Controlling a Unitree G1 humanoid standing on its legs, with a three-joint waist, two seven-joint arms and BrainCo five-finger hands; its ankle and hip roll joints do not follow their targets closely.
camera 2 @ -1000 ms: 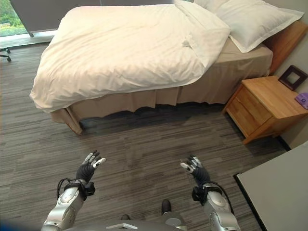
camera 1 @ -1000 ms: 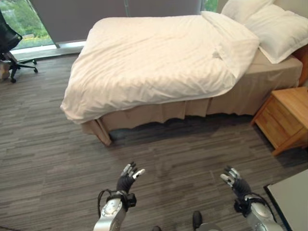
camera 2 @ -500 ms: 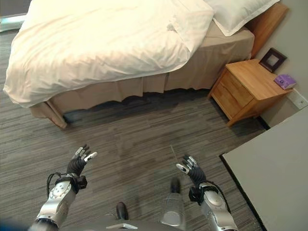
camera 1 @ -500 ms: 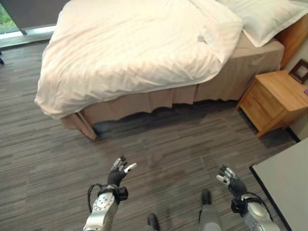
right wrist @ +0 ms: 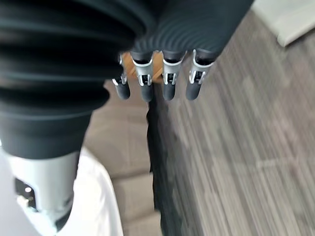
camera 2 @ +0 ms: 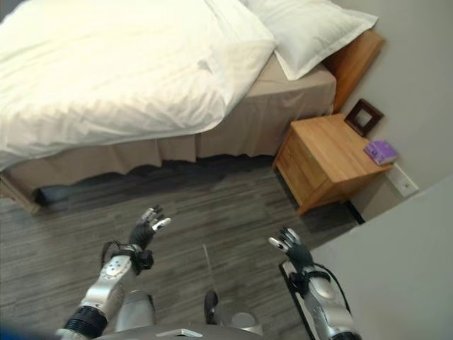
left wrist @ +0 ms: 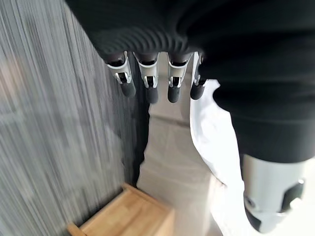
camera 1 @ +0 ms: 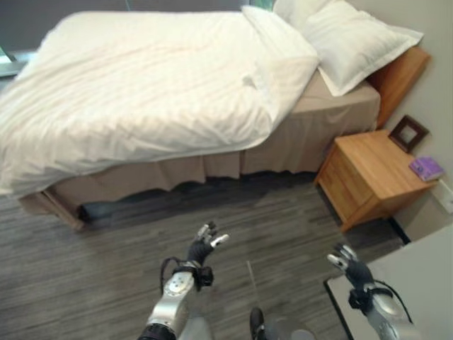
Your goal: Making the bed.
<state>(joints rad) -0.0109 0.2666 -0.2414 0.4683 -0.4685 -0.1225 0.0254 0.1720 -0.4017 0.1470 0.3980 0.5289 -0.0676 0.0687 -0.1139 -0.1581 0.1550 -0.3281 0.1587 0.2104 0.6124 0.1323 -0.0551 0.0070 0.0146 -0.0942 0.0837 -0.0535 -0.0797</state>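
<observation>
A bed point(camera 1: 283, 142) with a tan skirt stands ahead. A cream duvet point(camera 1: 134, 85) covers most of it, its top edge folded back near the head. Two white pillows point(camera 1: 350, 39) lie at the headboard end. A strip of tan sheet point(camera 1: 333, 95) shows between duvet and pillows. My left hand point(camera 1: 204, 246) is raised over the floor in front of the bed, fingers straight and empty. My right hand point(camera 1: 348, 263) hovers low on the right, also open and empty. Both hands are well short of the bed.
A wooden nightstand point(camera 1: 375, 170) stands right of the bed, with a dark picture frame point(camera 1: 408, 132) and a purple object point(camera 1: 425, 168) on top. A grey surface point(camera 2: 396, 262) fills the lower right corner. Dark striped floor point(camera 1: 106, 276) lies between me and the bed.
The camera has swung toward the head of the bed, bringing the nightstand and wall further into view. Both hands stay raised and open.
</observation>
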